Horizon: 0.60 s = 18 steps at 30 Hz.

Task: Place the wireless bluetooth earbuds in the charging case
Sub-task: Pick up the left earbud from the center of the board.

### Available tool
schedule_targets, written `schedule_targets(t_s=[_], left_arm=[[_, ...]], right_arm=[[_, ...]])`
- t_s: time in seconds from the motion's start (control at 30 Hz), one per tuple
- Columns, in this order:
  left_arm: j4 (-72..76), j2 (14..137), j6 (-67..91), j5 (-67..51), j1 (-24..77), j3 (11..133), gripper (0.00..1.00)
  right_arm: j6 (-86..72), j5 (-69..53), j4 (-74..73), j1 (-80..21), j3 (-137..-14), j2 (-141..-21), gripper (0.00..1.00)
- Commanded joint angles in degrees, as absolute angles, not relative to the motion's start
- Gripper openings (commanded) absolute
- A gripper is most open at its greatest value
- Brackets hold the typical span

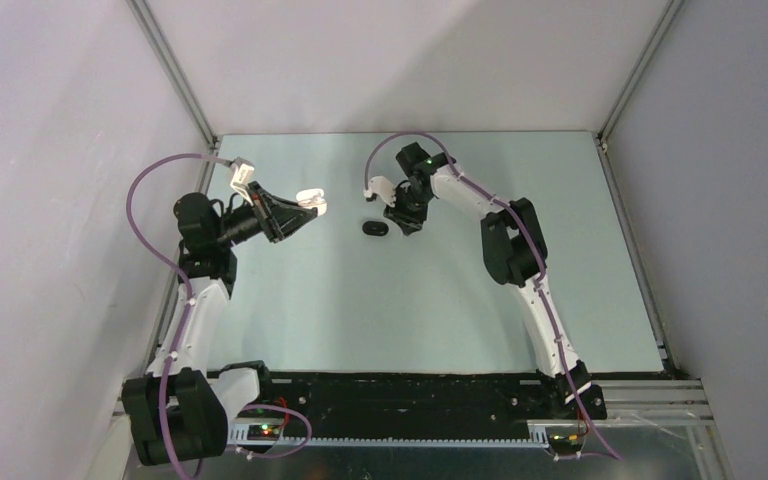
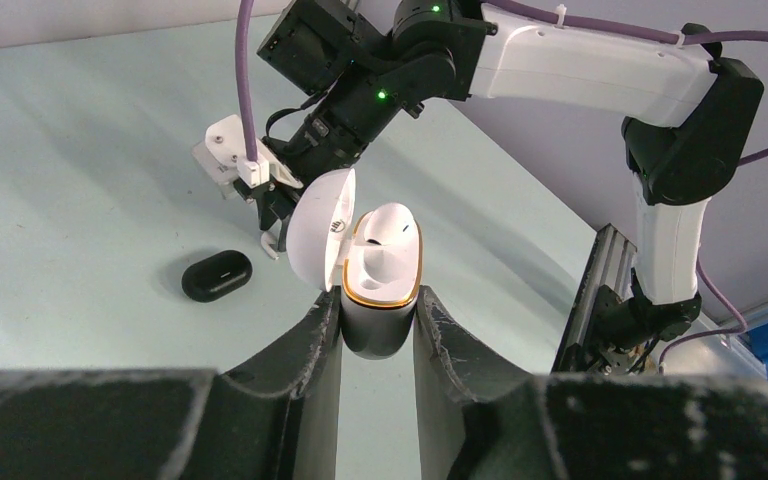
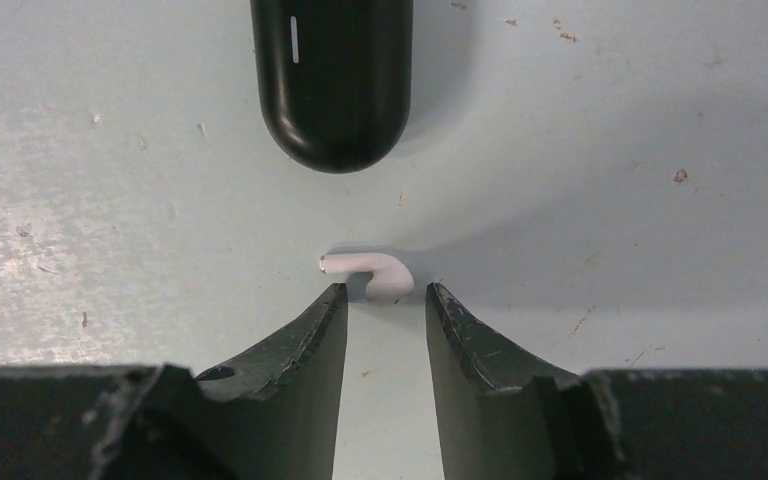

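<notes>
The table (image 1: 410, 320) is a flat, matte, pale blue-green surface. A black strip borders its near edge. In the right wrist view, the surface shows small dark specks and faint pale scuffs.

2 things lie directly on it:

1. A black case (image 1: 375, 228), oval and glossy, lies flat in the far half of the table, near the left-right centre. Its top carries 1 thin pale line.
2. 1 white earbud (image 3: 380, 277) lies on its side near the rounded end of the black case, not touching it. In the right wrist view, its stem points left. In the top view, it is too small to make out.
</notes>
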State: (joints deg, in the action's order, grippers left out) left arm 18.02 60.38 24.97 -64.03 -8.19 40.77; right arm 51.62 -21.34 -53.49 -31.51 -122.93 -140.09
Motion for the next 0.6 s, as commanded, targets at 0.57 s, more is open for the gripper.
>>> schedule_targets(t_s=[0.57], left_arm=[[19.3, 59.1, 24.5, -61.9, -8.0, 41.2, 0.00]], right_arm=[[51.9, -20.2, -52.9, -31.7, -121.4, -134.8, 0.12]])
